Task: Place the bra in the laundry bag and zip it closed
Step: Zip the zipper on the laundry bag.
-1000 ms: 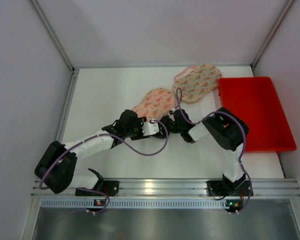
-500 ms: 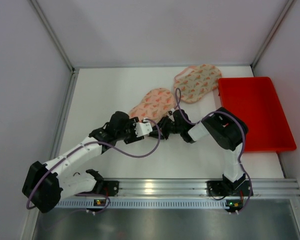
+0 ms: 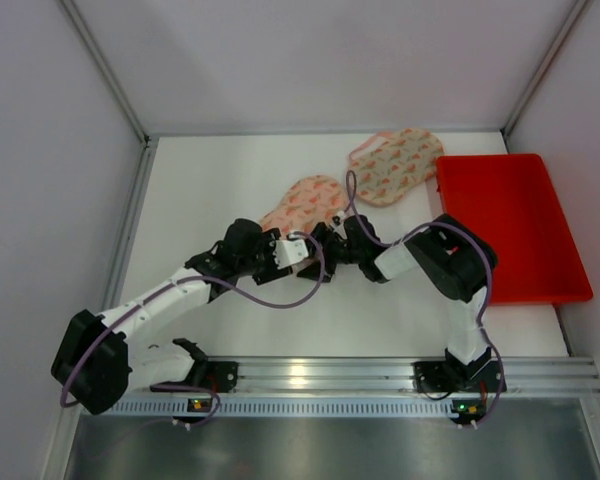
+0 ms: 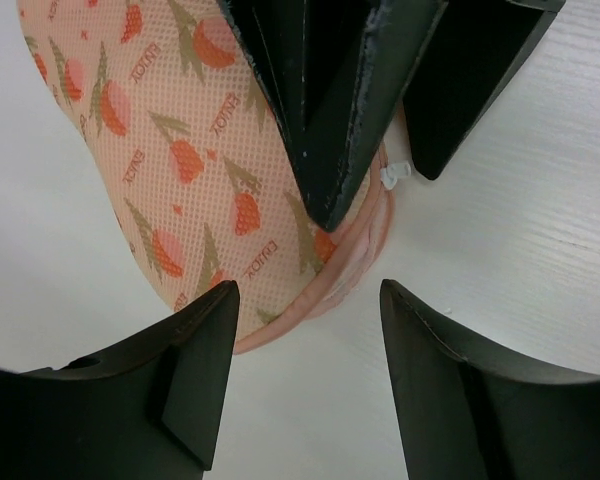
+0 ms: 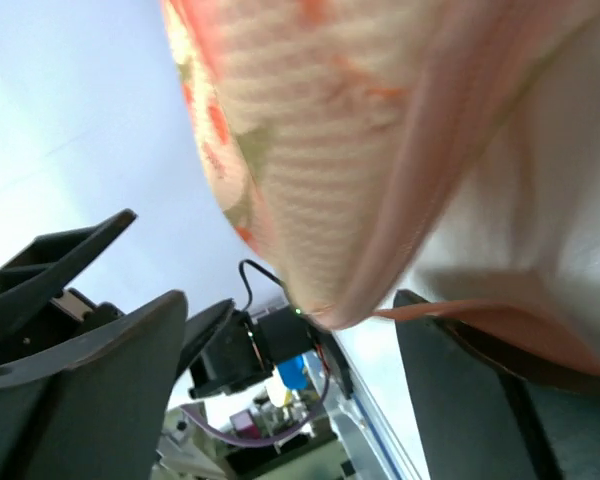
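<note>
1. The laundry bag (image 4: 180, 150) is peach mesh printed with red fruit and olive leaves. A short word is repeated across it, which seems to read "ENJOY", though the letters are small and turned at an angle.
2. No other writing can be read on the arms, the red tray (image 3: 510, 225) or the white surface (image 3: 200, 190).
3. From above, the laundry bag (image 3: 305, 200) lies flat on the surface near the middle. Its long axis runs diagonally, from near-left to far-right.
4. Its near rounded end points toward the two arms, which meet just at that edge.
5. A pink band runs around the bag's rim. A small white zipper pull (image 4: 395, 178) sticks out from this band at the near end.
6. The left gripper (image 4: 308, 292) hovers above that end. Its jaws are apart, with one on each side of the rim, and hold nothing.
7. The right gripper (image 5: 292, 300) also has its jaws spread wide. The bag's end sits between them, close to the camera and blurred, and is not pinched.
8. In the left wrist view, one right finger (image 4: 330, 120) lies over the mesh and the other stands on the bare surface beside the zipper pull.
9. A second patterned pouch (image 3: 395, 165) lies farther back, next to the red tray and apart from the bag.
10. Whether the bra is inside the bag cannot be told.
</note>
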Controlling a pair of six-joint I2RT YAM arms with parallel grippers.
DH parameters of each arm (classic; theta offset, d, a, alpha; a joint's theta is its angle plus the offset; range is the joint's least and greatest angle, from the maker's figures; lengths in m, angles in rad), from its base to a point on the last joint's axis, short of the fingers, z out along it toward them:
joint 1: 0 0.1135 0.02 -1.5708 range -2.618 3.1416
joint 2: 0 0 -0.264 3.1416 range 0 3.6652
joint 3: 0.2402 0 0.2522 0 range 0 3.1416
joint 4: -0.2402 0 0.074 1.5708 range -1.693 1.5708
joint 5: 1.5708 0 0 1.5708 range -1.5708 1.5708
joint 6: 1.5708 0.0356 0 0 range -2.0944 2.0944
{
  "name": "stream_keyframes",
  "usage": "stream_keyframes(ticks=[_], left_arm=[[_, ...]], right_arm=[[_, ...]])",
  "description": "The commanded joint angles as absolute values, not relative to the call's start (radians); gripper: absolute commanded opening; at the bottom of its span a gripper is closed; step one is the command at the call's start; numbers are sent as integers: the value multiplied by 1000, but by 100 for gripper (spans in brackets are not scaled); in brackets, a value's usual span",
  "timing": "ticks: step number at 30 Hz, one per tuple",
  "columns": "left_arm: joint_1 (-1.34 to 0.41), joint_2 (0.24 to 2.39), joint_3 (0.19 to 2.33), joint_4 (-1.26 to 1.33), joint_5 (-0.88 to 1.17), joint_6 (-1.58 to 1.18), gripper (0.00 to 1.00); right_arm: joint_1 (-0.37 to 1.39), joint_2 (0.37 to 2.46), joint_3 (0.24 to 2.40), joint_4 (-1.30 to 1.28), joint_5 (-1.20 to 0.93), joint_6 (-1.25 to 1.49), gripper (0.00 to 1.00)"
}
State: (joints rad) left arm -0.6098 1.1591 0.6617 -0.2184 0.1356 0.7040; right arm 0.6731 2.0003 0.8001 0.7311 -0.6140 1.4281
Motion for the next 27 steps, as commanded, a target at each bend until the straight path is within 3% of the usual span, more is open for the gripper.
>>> stream_keyframes(ticks=[1, 6, 16, 20, 24, 27], left_arm=[[-606, 1177, 727, -195, 178, 667, 64], [-592, 1141, 762, -280, 264, 589, 63], [-574, 1065, 775, -433, 440, 647, 63], [-574, 1040, 742, -431, 477, 804, 63], [-578, 1063, 736, -431, 520, 935, 64], [-594, 1078, 715, -426, 509, 1133, 64]], right_arm=[[680, 1902, 821, 677, -609, 1336, 88], [658, 1841, 824, 513, -604, 1214, 97], [540, 1746, 900, 161, -681, 931, 92], [502, 1733, 874, 207, -631, 931, 90], [505, 1846, 871, 382, -614, 997, 86], [508, 1922, 908, 466, -630, 1055, 79]])
